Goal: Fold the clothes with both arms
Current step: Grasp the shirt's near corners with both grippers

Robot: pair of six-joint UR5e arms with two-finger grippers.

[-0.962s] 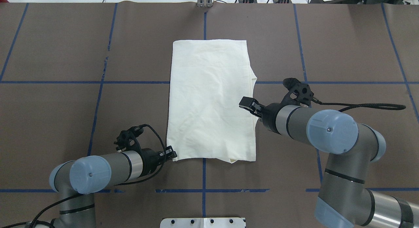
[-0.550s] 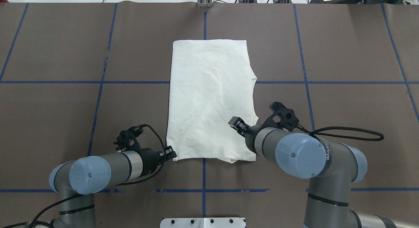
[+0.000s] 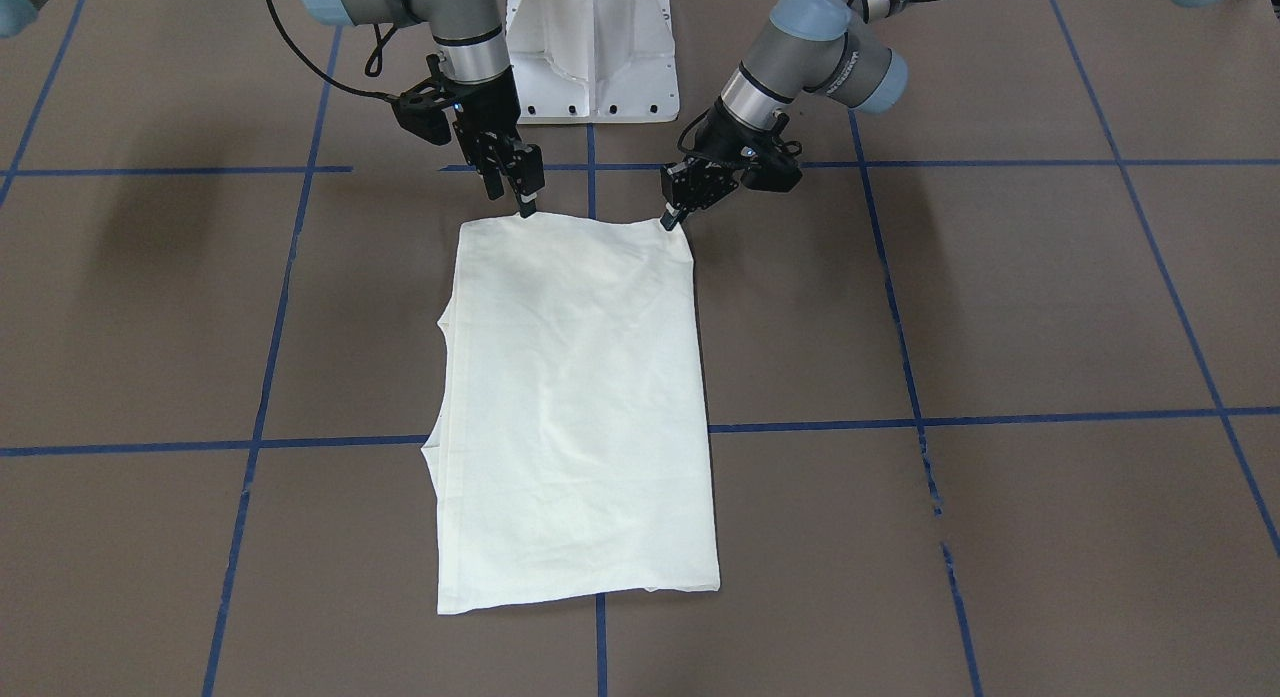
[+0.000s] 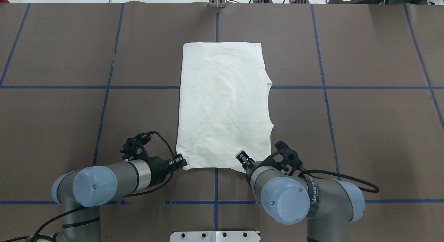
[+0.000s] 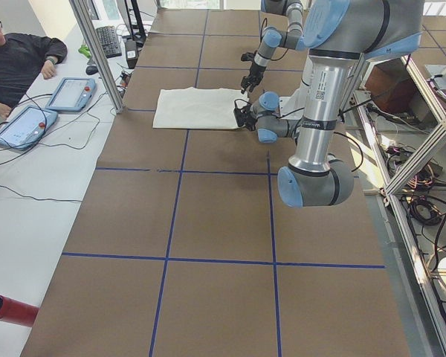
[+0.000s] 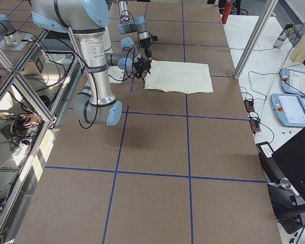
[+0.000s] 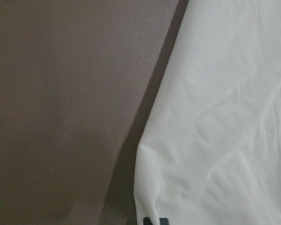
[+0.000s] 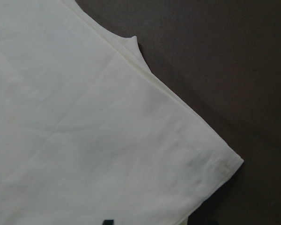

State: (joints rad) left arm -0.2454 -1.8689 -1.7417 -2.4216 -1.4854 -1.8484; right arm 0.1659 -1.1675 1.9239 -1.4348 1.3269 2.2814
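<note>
The shirt [image 4: 223, 106] lies plain side up on the table [image 4: 364, 131], folded into a long strip that runs away from us along the centre tape line. Its near hem is just in front of both arms.

The left gripper [image 4: 181, 162] is at the near-left corner with its jaws pressed together. The left wrist view shows two dark fingertips with the cloth between them, so we judge it is pinching that corner. The right gripper [image 4: 242, 158] hovers over the near-right corner with its jaws spread. In the right wrist view a fingertip [image 8: 107, 221] shows above the fabric and the hem's edge lies between the jaws, not yet gripped.

We judge the next step to be closing the right jaws, then carrying the near hem forward with both arms. Several things could go wrong:
- The corner is several layers thick, and a shallow bite may take only the top one, leaving the rest on the table.
- Lower layers poke out along the shirt's right edge, so a lift could drag them further out and spoil the outline.
- The left hold looks to be right at the corner's tip, so a tug could pull it free.
- If the two arms rise unevenly, the fold will land skewed.
</note>
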